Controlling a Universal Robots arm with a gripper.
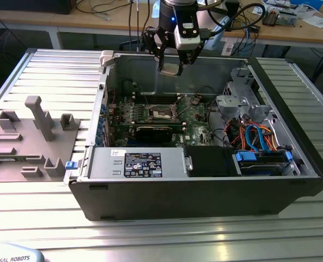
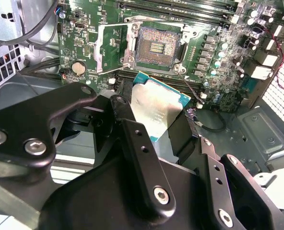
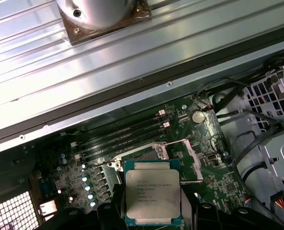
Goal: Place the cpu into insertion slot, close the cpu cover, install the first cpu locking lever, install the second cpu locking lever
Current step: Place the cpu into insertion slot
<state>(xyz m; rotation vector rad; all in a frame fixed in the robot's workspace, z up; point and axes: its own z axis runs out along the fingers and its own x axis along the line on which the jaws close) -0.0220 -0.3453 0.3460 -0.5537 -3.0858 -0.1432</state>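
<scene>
Black two-fingered gripper (image 1: 171,67) hangs over the open grey metal computer case (image 1: 205,180), its fingertips in front of the case's far wall, just below that wall's top edge, in the exterior view. Its jaws are closed partway, down to the width of the chip, and they clamp the cpu (image 1: 171,70), a flat square chip with a dull silver metal top and a green edge. In the second wrist view the two black fingers (image 2: 132,139) press on opposite edges of the chip (image 2: 154,103), which is held flat between them with its silver top facing the first wrist view (image 3: 153,197).

Below the gripper and well apart from the held chip lies the green motherboard (image 1: 150,117). On it sits the insertion slot (image 2: 156,45), a square socket with a dark centre and pale metal rim, with nothing in it. The cpu cover (image 2: 114,48), a thin silver frame plate with a square window, is swung open just beside the socket, on the side toward a round silver coin battery (image 2: 77,67).
</scene>
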